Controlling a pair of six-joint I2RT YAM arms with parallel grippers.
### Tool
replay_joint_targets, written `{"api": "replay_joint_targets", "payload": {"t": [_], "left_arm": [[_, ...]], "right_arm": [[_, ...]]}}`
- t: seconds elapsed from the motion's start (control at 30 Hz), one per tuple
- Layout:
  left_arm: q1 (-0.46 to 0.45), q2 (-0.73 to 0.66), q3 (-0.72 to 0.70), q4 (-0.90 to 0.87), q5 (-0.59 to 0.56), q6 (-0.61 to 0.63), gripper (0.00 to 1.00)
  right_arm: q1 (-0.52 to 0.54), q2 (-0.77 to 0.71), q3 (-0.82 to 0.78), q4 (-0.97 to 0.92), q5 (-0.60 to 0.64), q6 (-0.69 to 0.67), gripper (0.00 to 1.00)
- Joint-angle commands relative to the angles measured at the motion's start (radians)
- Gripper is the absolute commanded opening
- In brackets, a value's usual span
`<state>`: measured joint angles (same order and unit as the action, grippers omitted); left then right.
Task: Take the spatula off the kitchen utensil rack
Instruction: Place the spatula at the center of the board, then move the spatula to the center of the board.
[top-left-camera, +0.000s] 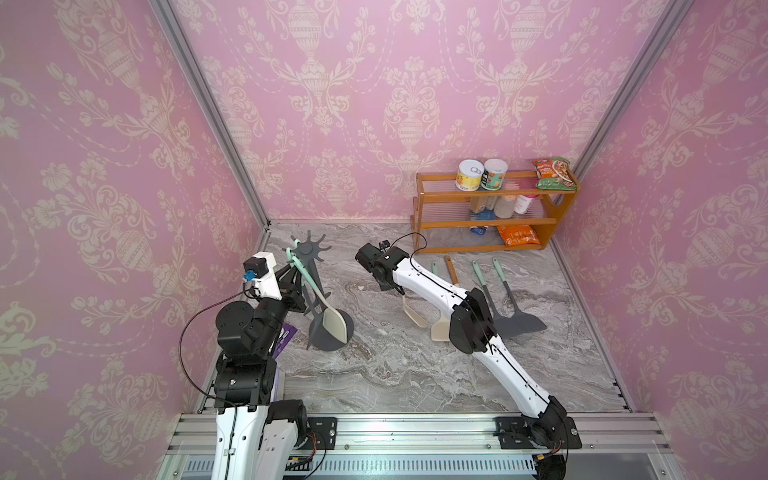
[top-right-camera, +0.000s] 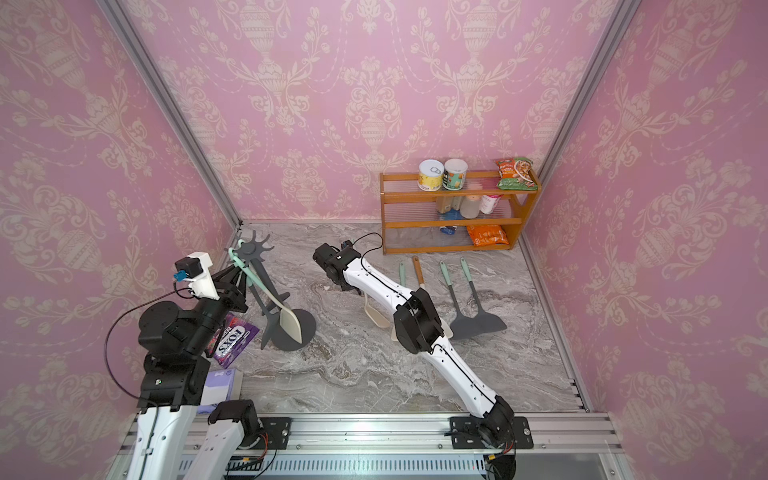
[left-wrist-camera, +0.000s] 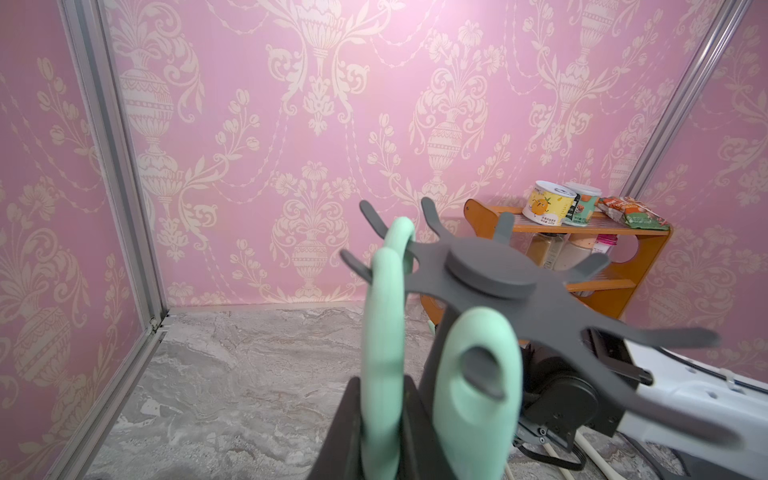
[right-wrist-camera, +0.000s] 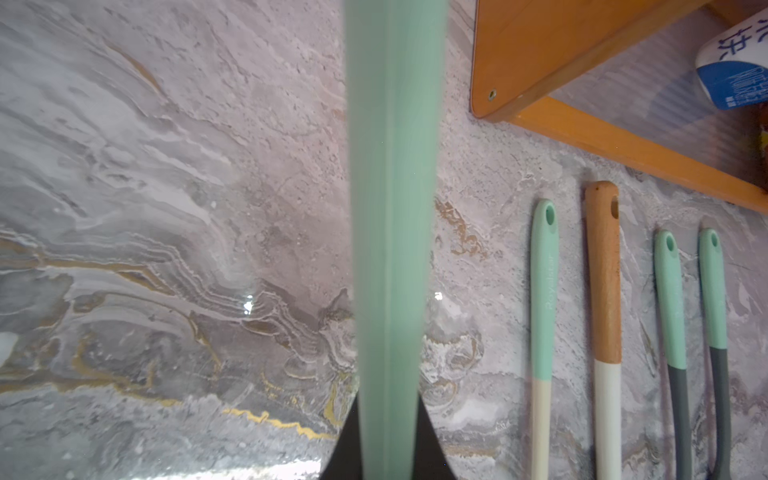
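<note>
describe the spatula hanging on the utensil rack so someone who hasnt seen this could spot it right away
Find the dark grey kitchen utensil rack near the far left corner of the marble table. Three mint-handled utensils hang from its star-shaped crown. The spatula is the one with the broad cream blade; the dark grey utensils beside it have dark heads.

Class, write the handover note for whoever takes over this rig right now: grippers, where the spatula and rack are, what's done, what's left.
Left gripper: shut on a mint handle, probably the spatula's, still hooked on the kitchen utensil rack. Two more mint handles hang beside it.
Right gripper: shut on another mint-handled utensil, held over the table.
Done: rack handle gripped.
Left: lift it off its hook, set it down, perhaps beside the four utensils lying there.
</note>
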<state>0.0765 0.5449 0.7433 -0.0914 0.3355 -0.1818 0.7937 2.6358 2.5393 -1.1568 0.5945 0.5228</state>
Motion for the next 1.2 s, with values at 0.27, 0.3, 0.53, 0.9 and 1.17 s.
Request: {"api": "replay_joint_targets", "payload": {"t": [0.27,0.3,0.53,0.9,1.17], "left_arm": [[-0.003,-0.002,0.016,0.007,0.036,-0.008,0.00],[-0.003,-0.001,0.016,0.006,0.035,-0.008,0.00],[-0.003,0.002,0.016,0.002,0.031,-0.004,0.00],[-0.003,0.007,0.016,0.001,0.031,-0.003,0.00],[-0.003,0.005,0.015,0.004,0.030,-0.003,0.00]], "right_arm": [[-0.032,0.043,-0.087,0.014,-0.078,0.055,0.00],[-0.037,0.042,-0.094,0.020,-0.087,0.060,0.02],[-0.054,-0.007,-0.186,0.106,-0.158,0.062,0.22],[-0.056,-0.056,-0.259,0.184,-0.298,0.069,0.30],[-0.063,-0.125,-0.444,0.246,-0.348,0.103,0.21]]}}
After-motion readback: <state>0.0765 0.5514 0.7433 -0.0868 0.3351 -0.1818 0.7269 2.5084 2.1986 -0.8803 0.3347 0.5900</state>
